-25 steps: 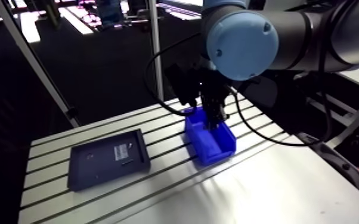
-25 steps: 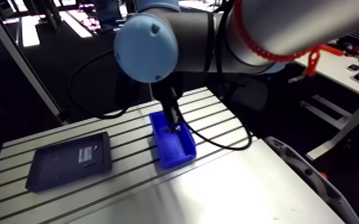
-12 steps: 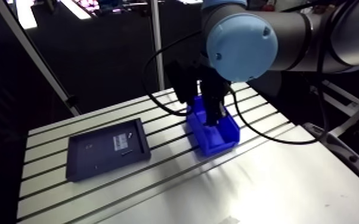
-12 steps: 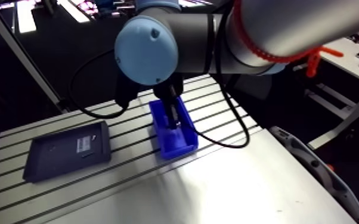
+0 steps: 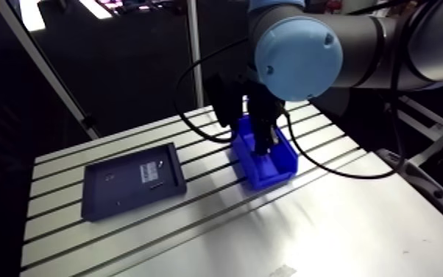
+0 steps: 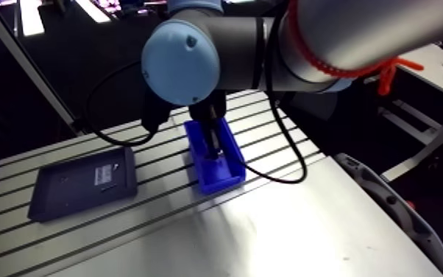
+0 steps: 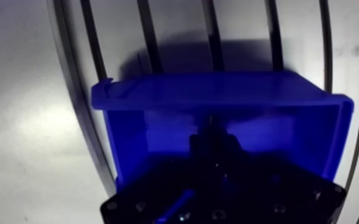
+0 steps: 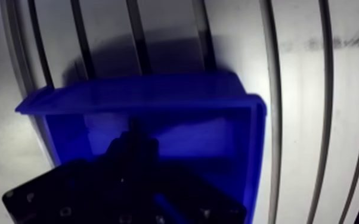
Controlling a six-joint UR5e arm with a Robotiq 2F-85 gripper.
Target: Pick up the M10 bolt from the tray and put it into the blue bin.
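The blue bin point(image 5: 274, 168) stands on the slotted table, to the right of the dark tray point(image 5: 114, 197). My gripper point(image 5: 266, 146) reaches down into the bin near its middle. In the wrist view the two dark fingers stand close together inside the bin point(image 7: 217, 95), with their tips near its far wall. A small dark stub, the M10 bolt point(image 7: 208, 123), sticks out between the fingertips. The bin's floor under the gripper is hidden by the fingers.
The tray holds a white label point(image 5: 151, 171) and a few small dark parts point(image 5: 157, 181). A slanted metal post point(image 5: 48, 74) rises at the table's back left. Bare table surface point(image 5: 305, 236) spreads in front of the bin.
The arm view has shifted a little as the arm moved. The gripper stays over the bin and sits slightly deeper in it than before. Tray and bin have not moved.
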